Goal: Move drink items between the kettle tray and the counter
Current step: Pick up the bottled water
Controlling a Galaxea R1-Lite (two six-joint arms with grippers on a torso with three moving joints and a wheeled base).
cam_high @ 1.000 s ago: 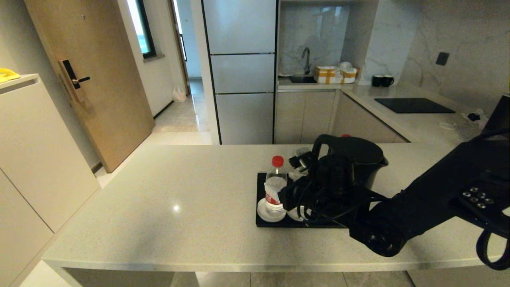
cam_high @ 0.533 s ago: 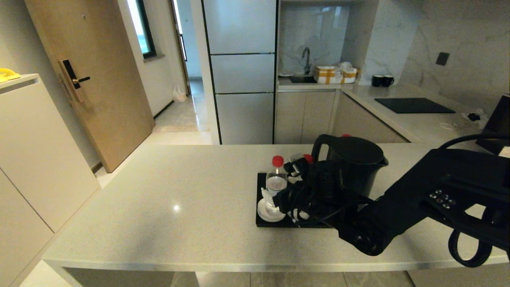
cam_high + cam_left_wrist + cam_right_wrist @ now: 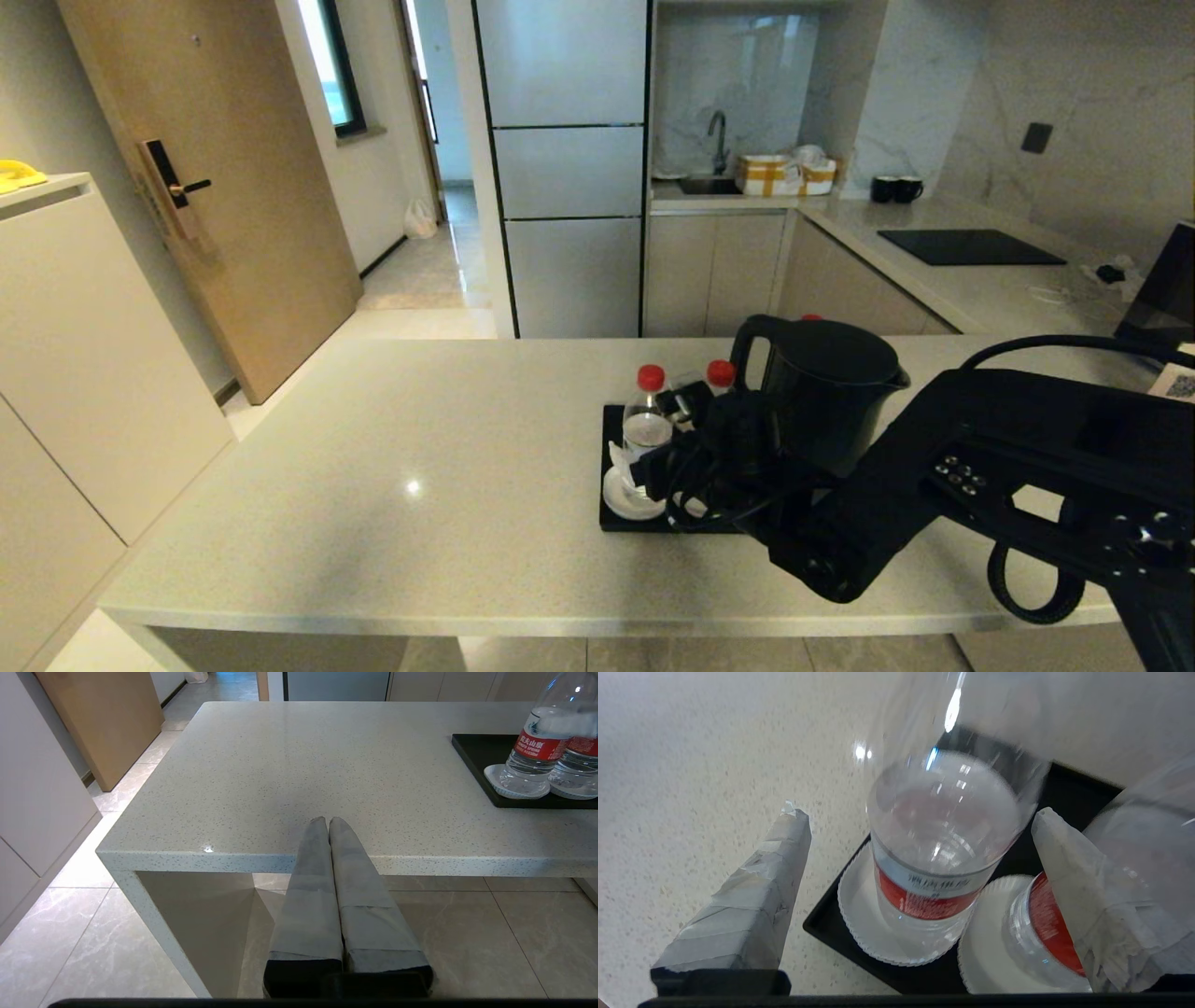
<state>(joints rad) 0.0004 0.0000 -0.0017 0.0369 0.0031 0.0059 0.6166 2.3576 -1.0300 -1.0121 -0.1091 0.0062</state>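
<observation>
Two clear water bottles with red caps stand on white coasters on the black kettle tray (image 3: 609, 439), beside the black kettle (image 3: 831, 392). My right gripper (image 3: 653, 443) reaches in from the right and is open. In the right wrist view the right gripper (image 3: 917, 814) straddles the left bottle (image 3: 943, 858) without pressing it. The second bottle (image 3: 1045, 933) sits partly behind one finger (image 3: 1083, 891). In the head view the left bottle (image 3: 644, 425) shows well, and only the second bottle's cap (image 3: 720, 372) shows. My left gripper (image 3: 328, 820) is shut and empty before the counter's near edge (image 3: 327, 863).
The pale speckled counter (image 3: 420, 448) stretches left of the tray with nothing on it. Two round white coasters (image 3: 859, 914) lie under the bottles. A black cooktop panel (image 3: 971, 247) and two dark mugs (image 3: 896, 189) are on the far worktop.
My right arm has swung left and lower a little, round the left bottle. The second bottle's red cap has come into view.
</observation>
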